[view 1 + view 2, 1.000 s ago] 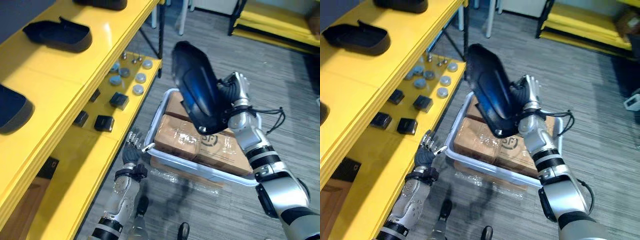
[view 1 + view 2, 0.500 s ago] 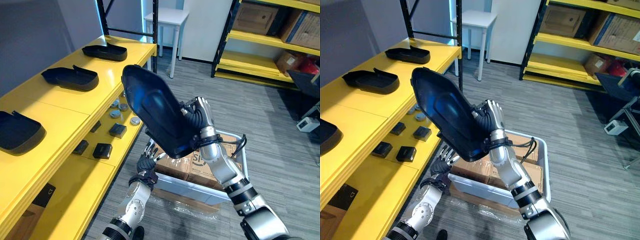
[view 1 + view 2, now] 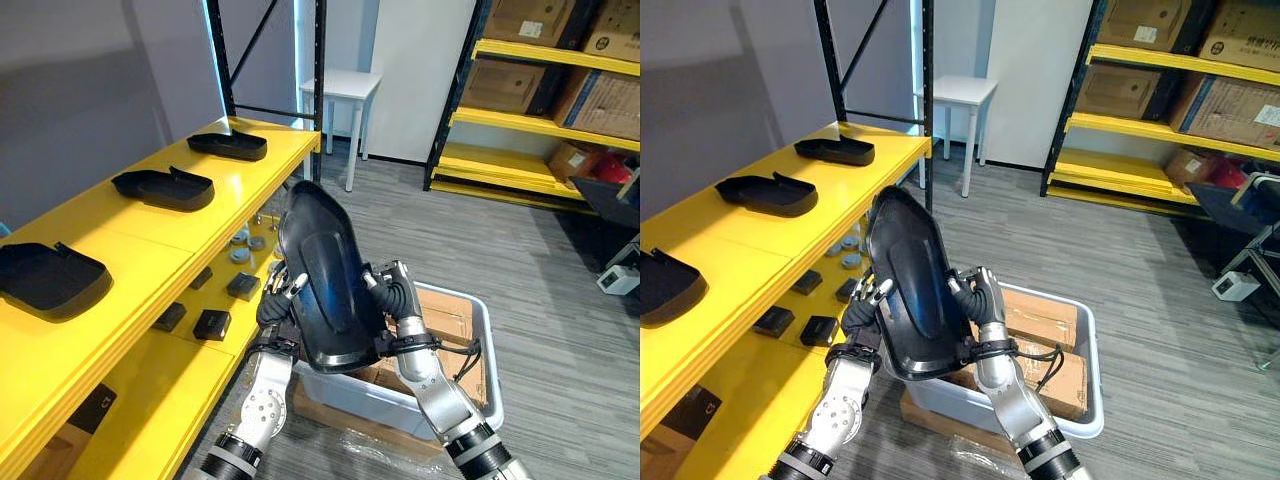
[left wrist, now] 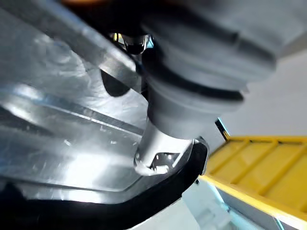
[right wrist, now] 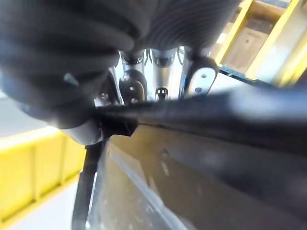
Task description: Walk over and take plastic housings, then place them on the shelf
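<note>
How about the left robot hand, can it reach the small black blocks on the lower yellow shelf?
Probably not yet. The left robot hand is braced against the large dark glossy plastic housing, shared with the right robot hand. The small black blocks lie near, path clear, but it must let go first.

Black housing point(image 3: 325, 270), yellow shelf point(image 3: 140, 235), white bin point(image 3: 487, 345)

The left hand point(image 3: 274, 306) and right hand point(image 3: 393, 300) have dark silver-tipped fingers point(image 3: 284, 284), dark ribbed wrist covers, silver-grey arms point(image 3: 258, 392).
</note>
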`<state>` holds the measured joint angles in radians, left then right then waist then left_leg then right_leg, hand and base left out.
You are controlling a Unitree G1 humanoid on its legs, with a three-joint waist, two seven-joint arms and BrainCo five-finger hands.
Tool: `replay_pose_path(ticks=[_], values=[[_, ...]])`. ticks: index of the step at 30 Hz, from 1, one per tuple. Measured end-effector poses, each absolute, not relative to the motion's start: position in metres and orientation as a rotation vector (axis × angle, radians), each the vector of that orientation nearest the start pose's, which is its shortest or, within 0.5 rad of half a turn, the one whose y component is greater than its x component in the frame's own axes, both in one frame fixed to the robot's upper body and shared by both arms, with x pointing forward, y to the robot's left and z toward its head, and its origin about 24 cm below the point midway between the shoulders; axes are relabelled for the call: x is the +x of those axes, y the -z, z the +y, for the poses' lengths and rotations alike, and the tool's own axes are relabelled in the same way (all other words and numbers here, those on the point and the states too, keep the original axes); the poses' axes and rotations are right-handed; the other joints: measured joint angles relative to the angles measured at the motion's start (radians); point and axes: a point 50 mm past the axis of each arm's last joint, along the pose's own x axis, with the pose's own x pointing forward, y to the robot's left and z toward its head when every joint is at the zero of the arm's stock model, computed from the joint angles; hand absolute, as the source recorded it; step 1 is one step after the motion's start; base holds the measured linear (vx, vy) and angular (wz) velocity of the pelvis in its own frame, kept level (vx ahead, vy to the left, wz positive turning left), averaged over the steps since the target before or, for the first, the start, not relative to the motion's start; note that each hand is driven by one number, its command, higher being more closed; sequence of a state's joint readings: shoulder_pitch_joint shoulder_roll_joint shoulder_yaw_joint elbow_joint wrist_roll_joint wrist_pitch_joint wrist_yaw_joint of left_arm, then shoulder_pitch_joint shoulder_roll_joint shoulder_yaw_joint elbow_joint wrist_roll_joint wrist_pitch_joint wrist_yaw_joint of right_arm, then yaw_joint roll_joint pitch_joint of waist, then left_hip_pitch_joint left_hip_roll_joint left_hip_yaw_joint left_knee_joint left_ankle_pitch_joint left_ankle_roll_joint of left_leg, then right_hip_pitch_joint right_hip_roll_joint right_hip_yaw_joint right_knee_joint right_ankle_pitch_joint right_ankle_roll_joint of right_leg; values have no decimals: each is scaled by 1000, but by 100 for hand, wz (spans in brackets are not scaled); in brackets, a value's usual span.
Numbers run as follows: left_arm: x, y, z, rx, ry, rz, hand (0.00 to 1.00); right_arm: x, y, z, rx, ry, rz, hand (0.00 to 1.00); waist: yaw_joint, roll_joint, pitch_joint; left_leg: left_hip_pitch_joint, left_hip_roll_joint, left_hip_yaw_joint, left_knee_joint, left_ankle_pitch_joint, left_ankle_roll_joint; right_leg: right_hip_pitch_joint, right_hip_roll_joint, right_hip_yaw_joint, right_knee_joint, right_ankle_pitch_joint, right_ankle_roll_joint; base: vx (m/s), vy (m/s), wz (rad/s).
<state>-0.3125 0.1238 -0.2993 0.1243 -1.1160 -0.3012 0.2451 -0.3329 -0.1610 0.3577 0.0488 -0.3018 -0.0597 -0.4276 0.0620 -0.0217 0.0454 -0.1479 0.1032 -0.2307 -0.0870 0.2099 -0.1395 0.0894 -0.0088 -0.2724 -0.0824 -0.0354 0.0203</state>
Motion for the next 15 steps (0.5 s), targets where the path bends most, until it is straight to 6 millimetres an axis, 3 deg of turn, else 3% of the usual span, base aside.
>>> replay_pose_path(ticks=[3, 15], values=[[301, -92, 111, -946, 30, -108, 100, 290, -115, -88, -408, 21, -451, 100, -14, 0, -5, 3, -9, -21, 0, -1, 0, 12, -6, -20, 2, -8, 7, 24, 37, 20], [295, -80, 113, -775, 43, -68, 100, 279, -89, -92, -399, 4, -364, 100, 3, -2, -20, 3, -13, -26, 0, -2, 1, 17, -9, -21, 0, -8, 9, 30, 23, 1]])
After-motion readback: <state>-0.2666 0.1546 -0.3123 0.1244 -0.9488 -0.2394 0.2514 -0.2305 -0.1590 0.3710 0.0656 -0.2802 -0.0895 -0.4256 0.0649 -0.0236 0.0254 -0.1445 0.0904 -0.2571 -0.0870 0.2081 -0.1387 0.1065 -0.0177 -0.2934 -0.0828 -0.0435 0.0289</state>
